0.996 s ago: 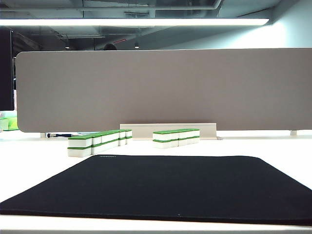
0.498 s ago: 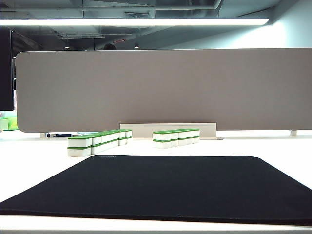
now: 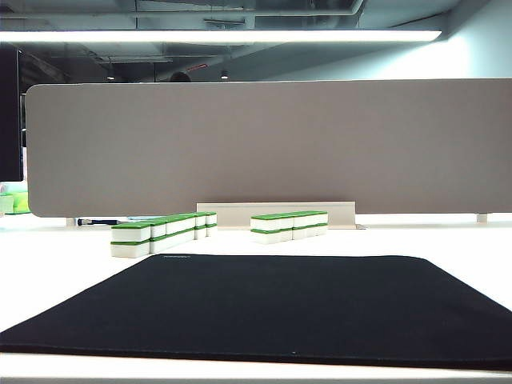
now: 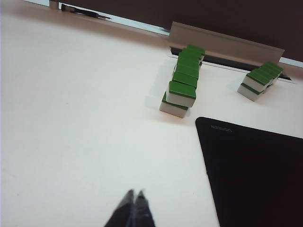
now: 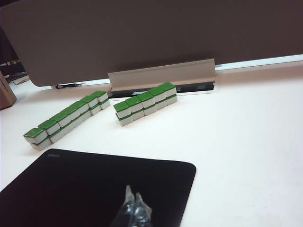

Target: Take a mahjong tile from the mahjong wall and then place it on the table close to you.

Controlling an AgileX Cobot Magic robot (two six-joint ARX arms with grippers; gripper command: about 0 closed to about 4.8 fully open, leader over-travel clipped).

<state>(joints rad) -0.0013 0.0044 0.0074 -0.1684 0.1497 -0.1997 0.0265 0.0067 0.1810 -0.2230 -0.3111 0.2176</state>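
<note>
The mahjong wall (image 3: 164, 234), a long low row of white tiles with green backs stacked two high, lies on the white table (image 3: 64, 256) beyond the far left corner of the black rectangular mat (image 3: 280, 308). A shorter row (image 3: 288, 225) sits to its right. The left end effector (image 4: 134, 204) and the right end effector (image 5: 135, 204) hover closed, empty, on the near side.

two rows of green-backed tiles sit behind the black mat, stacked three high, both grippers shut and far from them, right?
Not quite: the tile rows are stacked two high, as the right wrist view shows. The rest holds: they sit behind the black mat, and the left gripper and right gripper are shut, far from them.
</note>
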